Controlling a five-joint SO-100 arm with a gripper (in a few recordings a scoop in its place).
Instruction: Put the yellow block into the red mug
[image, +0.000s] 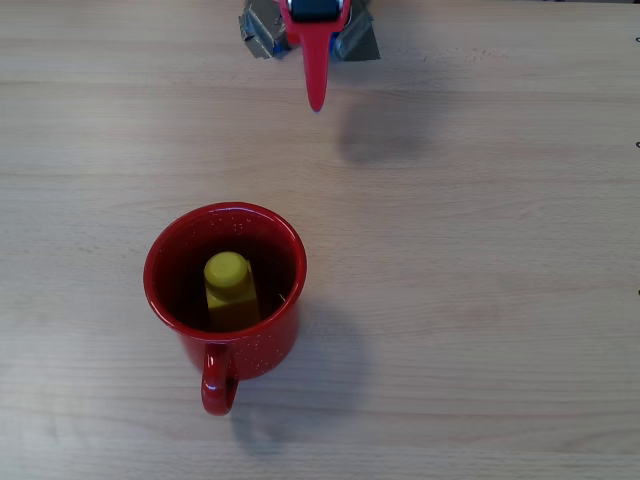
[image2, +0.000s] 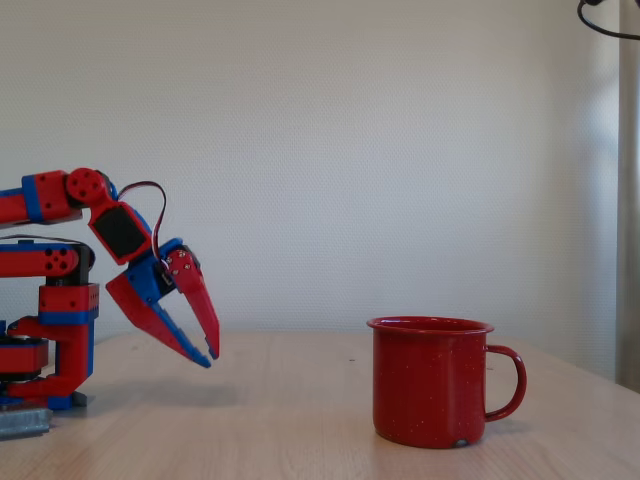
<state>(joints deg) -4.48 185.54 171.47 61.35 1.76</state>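
The yellow block rests inside the red mug, its round stud facing up. In the overhead view the mug stands at the lower left of centre with its handle toward the bottom edge. In the fixed view the red mug stands at the right with its handle to the right, and its wall hides the block. My red and blue gripper hangs above the table at the left, well apart from the mug. Its fingertips meet with nothing between them. From overhead the gripper points down the picture from the top edge.
The light wooden table spreads out on all sides of the mug. The arm's base sits at the far left of the fixed view, with a plain wall behind it.
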